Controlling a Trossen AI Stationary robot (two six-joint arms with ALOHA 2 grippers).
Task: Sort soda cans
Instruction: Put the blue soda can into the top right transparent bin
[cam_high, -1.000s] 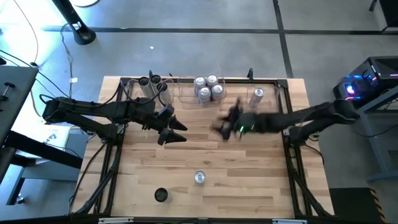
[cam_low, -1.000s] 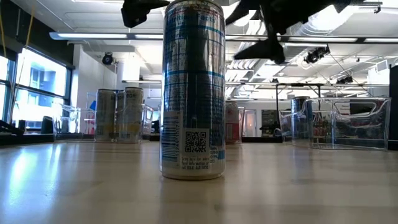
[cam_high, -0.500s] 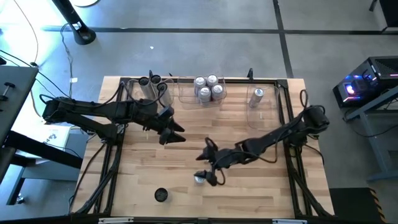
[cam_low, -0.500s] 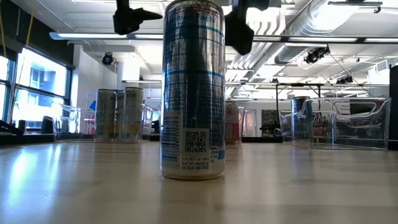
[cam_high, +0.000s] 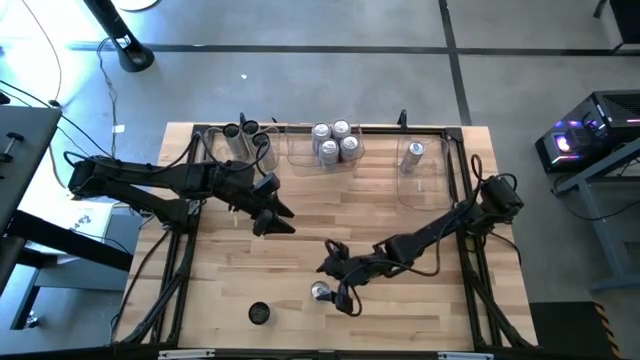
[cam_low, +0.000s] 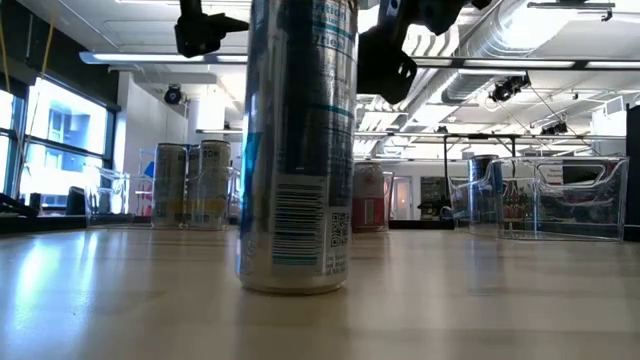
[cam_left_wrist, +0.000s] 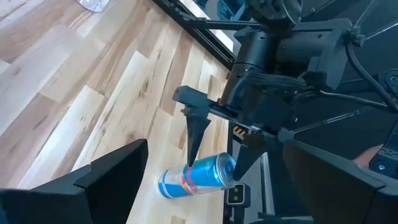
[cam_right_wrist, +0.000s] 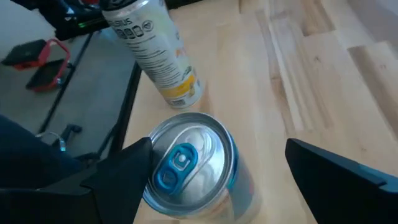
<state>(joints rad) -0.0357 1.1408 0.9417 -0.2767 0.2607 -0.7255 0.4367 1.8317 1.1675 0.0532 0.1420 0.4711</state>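
Right gripper (cam_high: 335, 283) spread wide, straddling top of blue-tab silver can (cam_high: 321, 291) at near-centre of table (cam_high: 420, 320), one finger (cam_right_wrist: 118, 174) close against can rim, contact unclear, nothing pinched. Left gripper (cam_high: 280, 218) also spread, empty, hovering left of centre. Dark-topped can (cam_high: 259, 313) just left of silver can, near edge. Pale yellow-marked can (cam_right_wrist: 152, 50) beside it in right wrist view. Four silver cans (cam_high: 335, 141) in far middle bin (cam_high: 300, 155), three dark cans (cam_high: 240, 131) far left, single can (cam_high: 414, 152) far right. Versus half a second earlier: right gripper lower around can; can shifted left and turned in low view
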